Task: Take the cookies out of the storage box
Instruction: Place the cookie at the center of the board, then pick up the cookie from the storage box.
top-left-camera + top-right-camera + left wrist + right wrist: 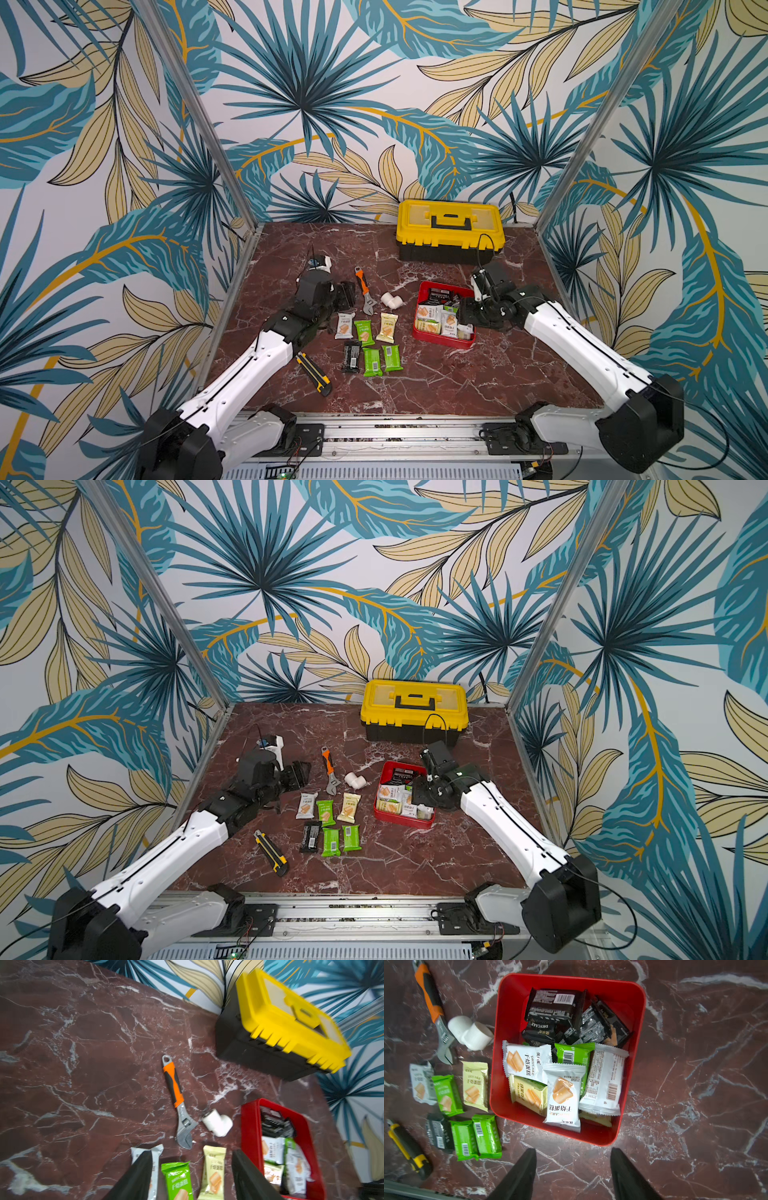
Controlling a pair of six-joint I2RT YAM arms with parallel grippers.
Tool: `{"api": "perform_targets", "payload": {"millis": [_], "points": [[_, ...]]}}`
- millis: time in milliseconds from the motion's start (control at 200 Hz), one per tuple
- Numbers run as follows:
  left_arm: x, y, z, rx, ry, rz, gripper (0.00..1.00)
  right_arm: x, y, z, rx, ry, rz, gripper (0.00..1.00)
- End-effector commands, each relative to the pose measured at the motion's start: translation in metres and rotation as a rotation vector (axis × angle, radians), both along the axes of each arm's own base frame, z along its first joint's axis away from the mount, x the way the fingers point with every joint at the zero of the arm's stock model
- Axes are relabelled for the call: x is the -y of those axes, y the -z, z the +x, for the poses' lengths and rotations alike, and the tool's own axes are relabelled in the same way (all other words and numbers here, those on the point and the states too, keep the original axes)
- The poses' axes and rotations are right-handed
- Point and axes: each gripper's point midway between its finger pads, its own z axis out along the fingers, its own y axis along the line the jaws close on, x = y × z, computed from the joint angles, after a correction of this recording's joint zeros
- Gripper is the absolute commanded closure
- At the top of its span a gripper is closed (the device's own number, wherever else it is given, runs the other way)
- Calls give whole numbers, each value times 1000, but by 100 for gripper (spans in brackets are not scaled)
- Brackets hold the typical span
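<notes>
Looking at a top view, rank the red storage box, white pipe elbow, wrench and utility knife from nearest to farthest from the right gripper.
1. storage box, right by the right gripper.
2. white pipe elbow, just off the box's left side.
3. wrench, past the elbow.
4. utility knife, farthest, front left.

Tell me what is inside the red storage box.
The storage box holds a pile of wrapped cookies: black ones at one end, white, green and cream ones overlapping at the other. Anything beneath is covered.
</notes>
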Motion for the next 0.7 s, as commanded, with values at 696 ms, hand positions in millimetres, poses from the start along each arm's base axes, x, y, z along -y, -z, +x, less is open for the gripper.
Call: {"api": "perform_targets", "payload": {"millis": [696], "points": [[6,16,-5,-5,-72,-265,33,-21,93,20,-153,-5,-113,39]]}}
